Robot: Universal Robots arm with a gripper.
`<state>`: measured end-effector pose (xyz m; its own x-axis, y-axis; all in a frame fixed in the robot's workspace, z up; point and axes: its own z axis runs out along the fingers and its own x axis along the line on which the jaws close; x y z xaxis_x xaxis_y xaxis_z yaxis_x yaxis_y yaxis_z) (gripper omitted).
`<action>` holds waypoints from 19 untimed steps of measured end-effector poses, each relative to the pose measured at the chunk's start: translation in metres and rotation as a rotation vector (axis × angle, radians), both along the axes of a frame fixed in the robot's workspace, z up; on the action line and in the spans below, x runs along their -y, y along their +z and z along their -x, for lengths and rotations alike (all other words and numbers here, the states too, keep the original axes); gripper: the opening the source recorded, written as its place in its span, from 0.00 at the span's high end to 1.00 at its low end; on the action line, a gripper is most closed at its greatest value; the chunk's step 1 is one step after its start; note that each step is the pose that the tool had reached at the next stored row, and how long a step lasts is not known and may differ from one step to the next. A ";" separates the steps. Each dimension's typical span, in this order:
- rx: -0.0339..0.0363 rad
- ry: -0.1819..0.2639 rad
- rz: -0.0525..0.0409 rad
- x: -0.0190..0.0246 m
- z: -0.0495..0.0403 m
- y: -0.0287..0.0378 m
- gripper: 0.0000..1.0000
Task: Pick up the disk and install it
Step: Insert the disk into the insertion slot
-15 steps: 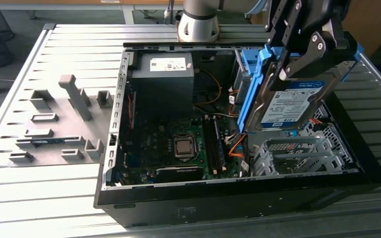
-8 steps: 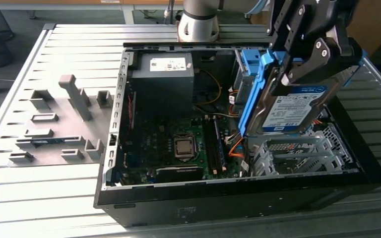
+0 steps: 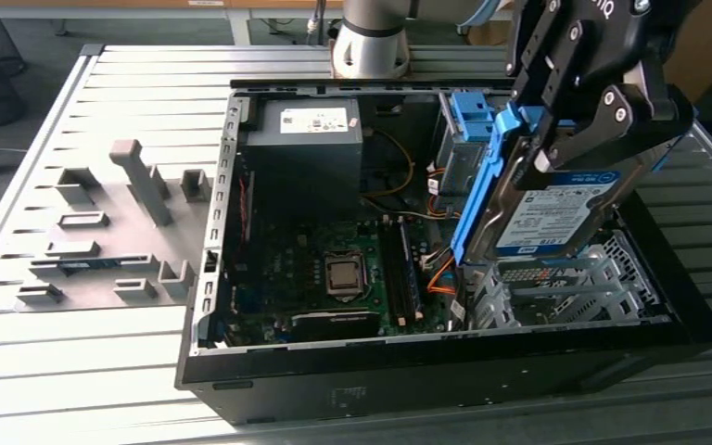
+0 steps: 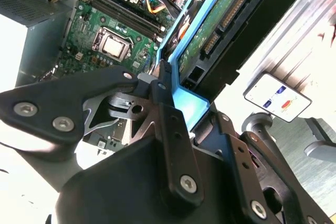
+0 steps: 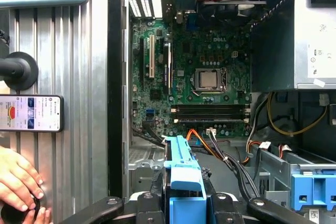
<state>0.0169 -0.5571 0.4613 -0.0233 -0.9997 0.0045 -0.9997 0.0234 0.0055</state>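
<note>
My hand point(image 3: 563, 148) is clenched on the disk point(image 3: 560, 209), gripping its blue-edged upper end. The disk hangs tilted, label toward the exterior view, over the silver cage point(image 3: 566, 283) at the exterior view's right inside the open case point(image 3: 455, 366). Its lower edge seems just above the cage, but contact is unclear. The motherboard point(image 3: 331, 269) is beside it. The case lies on the slatted surface point(image 3: 84, 343).

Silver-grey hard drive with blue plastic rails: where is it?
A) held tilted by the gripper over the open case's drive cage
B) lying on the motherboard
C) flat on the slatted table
A: in the exterior view the black gripper clamps the silver-grey hard drive, tilted above the metal drive cage of the open black computer case.
</note>
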 end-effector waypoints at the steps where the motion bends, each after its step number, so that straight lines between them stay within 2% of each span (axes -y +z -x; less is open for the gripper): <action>1: -0.0001 0.000 0.0001 0.0000 -0.0001 0.0001 0.63; 13: 0.0000 0.000 0.0001 0.0000 -0.0005 0.0000 0.63; 19: -0.0012 0.000 0.0001 0.0000 -0.0066 0.0000 0.63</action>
